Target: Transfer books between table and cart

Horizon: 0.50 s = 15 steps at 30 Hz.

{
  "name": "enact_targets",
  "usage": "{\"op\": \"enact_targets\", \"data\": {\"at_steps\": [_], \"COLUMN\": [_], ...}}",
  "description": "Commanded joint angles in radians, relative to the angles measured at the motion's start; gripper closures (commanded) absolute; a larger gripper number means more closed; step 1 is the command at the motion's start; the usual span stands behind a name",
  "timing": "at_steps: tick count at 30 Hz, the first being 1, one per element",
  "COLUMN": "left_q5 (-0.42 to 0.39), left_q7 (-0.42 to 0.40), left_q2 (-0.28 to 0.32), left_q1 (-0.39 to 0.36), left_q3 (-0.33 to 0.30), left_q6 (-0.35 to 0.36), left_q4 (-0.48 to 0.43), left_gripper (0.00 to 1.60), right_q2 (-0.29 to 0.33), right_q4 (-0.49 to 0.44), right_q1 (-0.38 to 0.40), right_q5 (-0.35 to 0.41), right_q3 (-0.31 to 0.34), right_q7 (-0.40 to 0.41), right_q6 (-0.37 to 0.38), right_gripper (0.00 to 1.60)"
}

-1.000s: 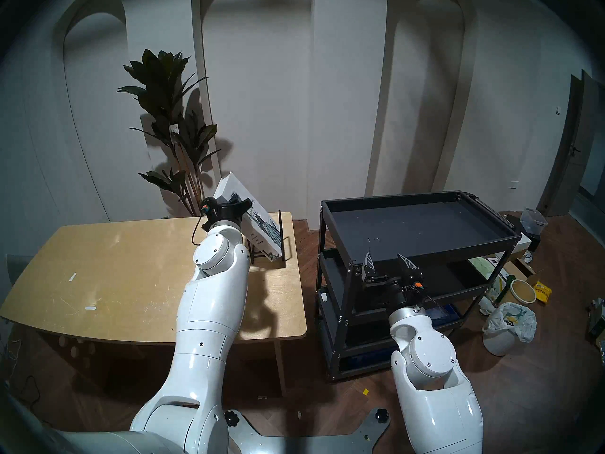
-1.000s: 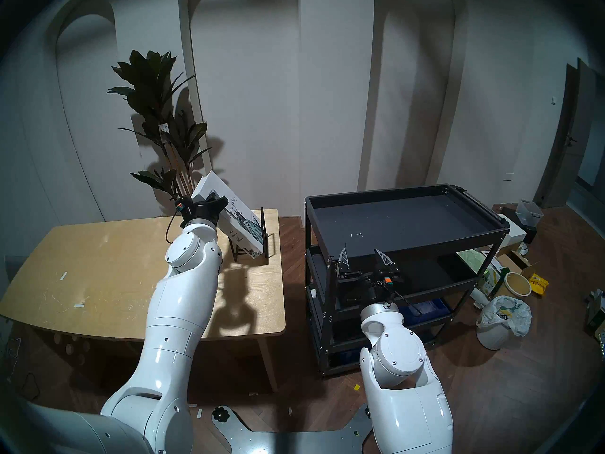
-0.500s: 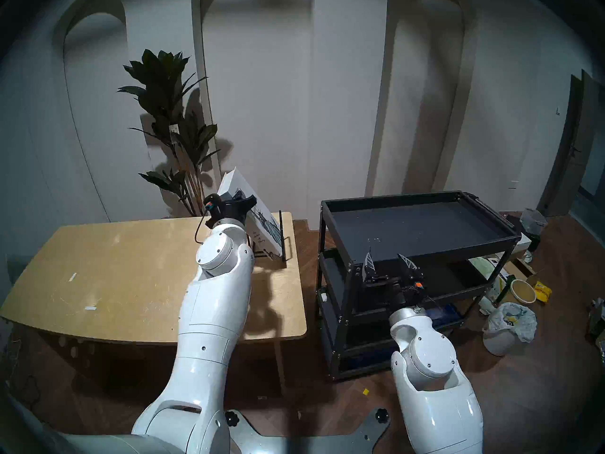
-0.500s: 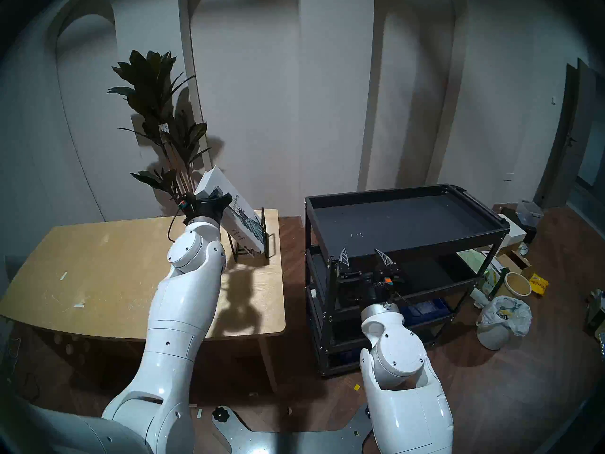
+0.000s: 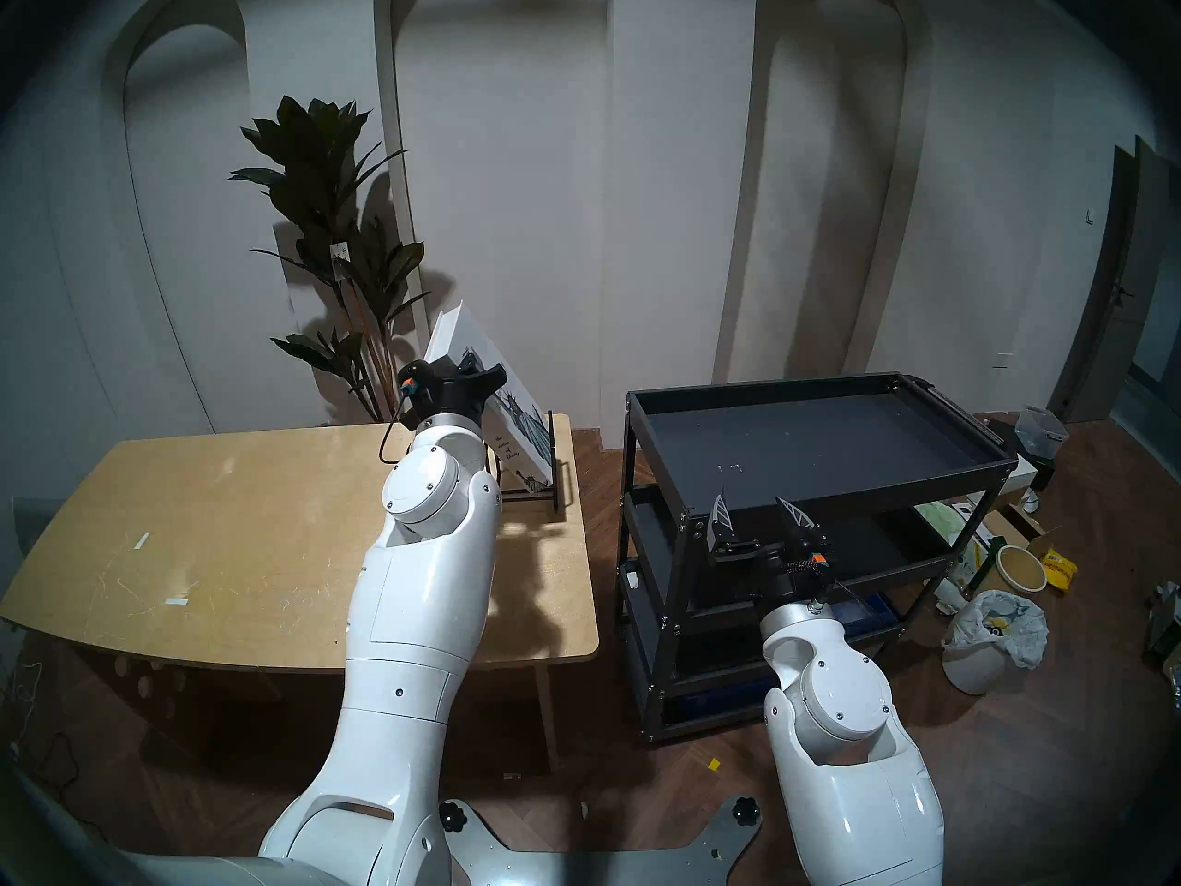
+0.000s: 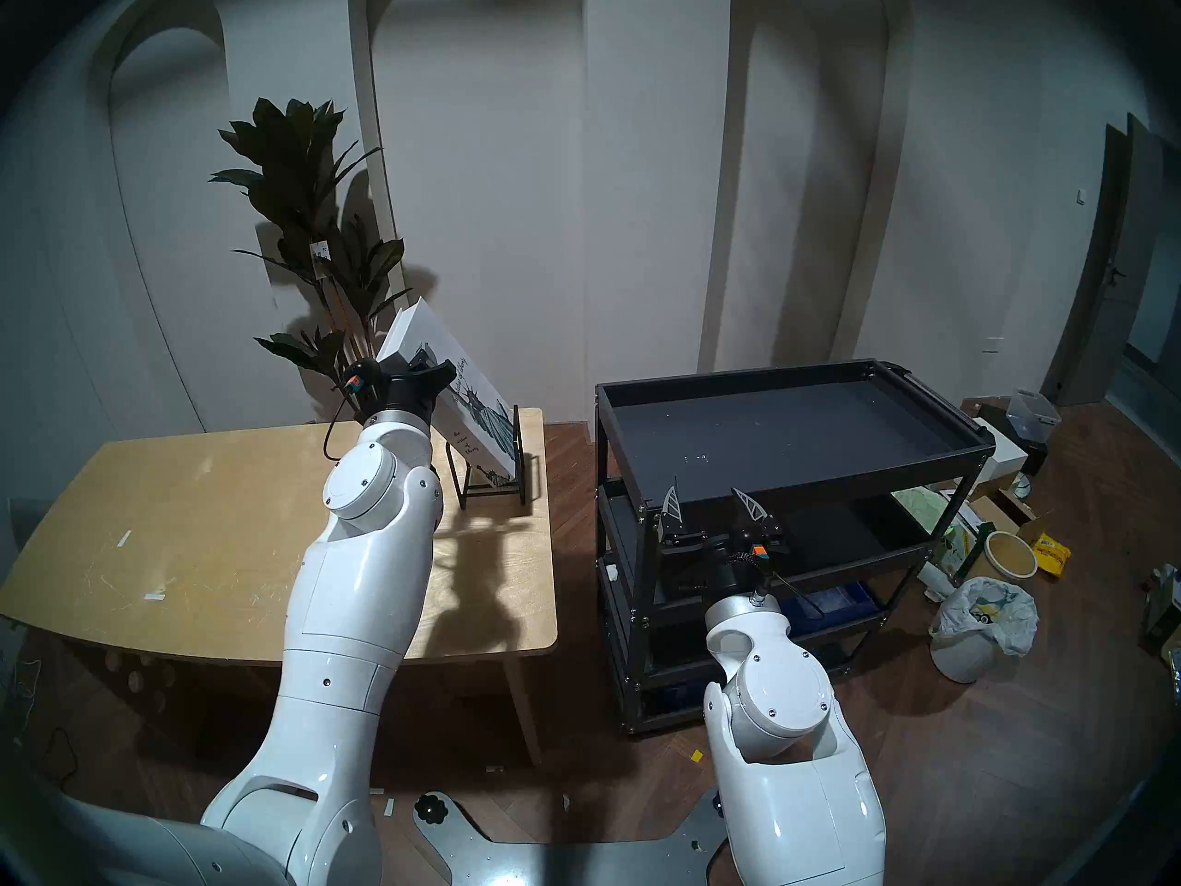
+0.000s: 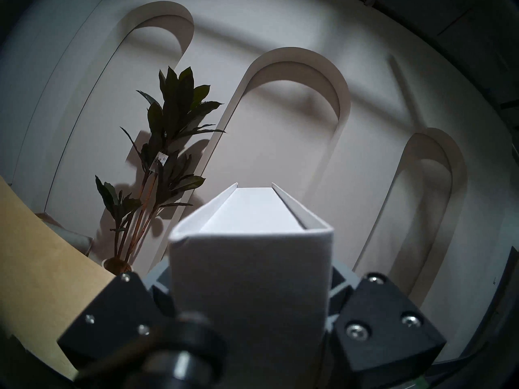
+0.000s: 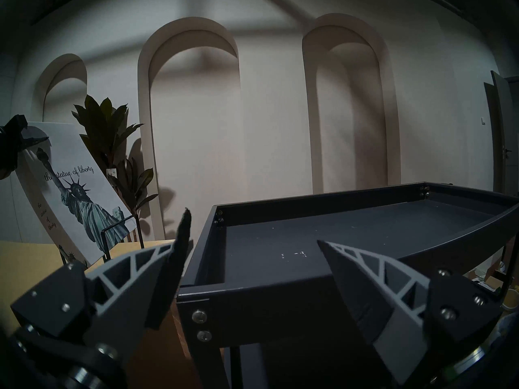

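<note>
Head view has my left gripper (image 5: 470, 379) clamped across the spine of the Statue of Liberty book (image 5: 517, 421), its low corner inside the wire rack (image 5: 555, 475) on the table (image 5: 223, 514). Right gripper (image 5: 757, 514) gapes empty at the cart (image 5: 831, 386). Lifting step; next, clear that rack wire.

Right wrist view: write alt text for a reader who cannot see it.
The open right gripper hovers at the near corner of the black cart, its bare top tray stretching away. At far left, a white Statue of Liberty book leans tilted in a black wire rack on the wooden table, the left gripper at its top edge.
</note>
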Motion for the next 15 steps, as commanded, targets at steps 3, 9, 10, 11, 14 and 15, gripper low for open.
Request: {"op": "enact_targets", "data": {"at_steps": [3, 9, 10, 11, 14, 15], "left_q5": [0.043, 0.064, 0.060, 0.063, 0.059, 0.058], "left_q7": [0.028, 0.096, 0.108, 0.119, 0.157, 0.165], "left_q2": [0.006, 0.002, -0.004, -0.004, -0.014, -0.016], "left_q1": [-0.007, -0.013, -0.018, -0.022, -0.035, -0.039], "left_q3": [0.021, 0.015, 0.009, 0.008, -0.004, -0.008], "left_q6": [0.006, 0.069, 0.080, 0.090, 0.123, 0.134], "left_q4": [-0.123, -0.189, -0.190, -0.193, -0.204, -0.209], "left_gripper": [1.60, 1.60, 1.60, 1.60, 1.60, 1.60], "right_q2": [0.012, 0.031, 0.038, 0.040, 0.051, 0.052], "right_q4": [-0.016, -0.034, -0.035, -0.036, -0.028, -0.024], "right_q1": [0.032, 0.075, 0.086, 0.093, 0.122, 0.130], "right_q5": [-0.014, -0.075, -0.095, -0.108, -0.148, -0.157], "right_q3": [-0.018, -0.061, -0.070, -0.078, -0.105, -0.113], "right_q7": [0.021, 0.031, 0.033, 0.033, 0.044, 0.046], "right_q6": [-0.019, -0.046, -0.059, -0.063, -0.091, -0.093], "right_gripper": [0.00, 0.00, 0.00, 0.00, 0.00, 0.00]}}
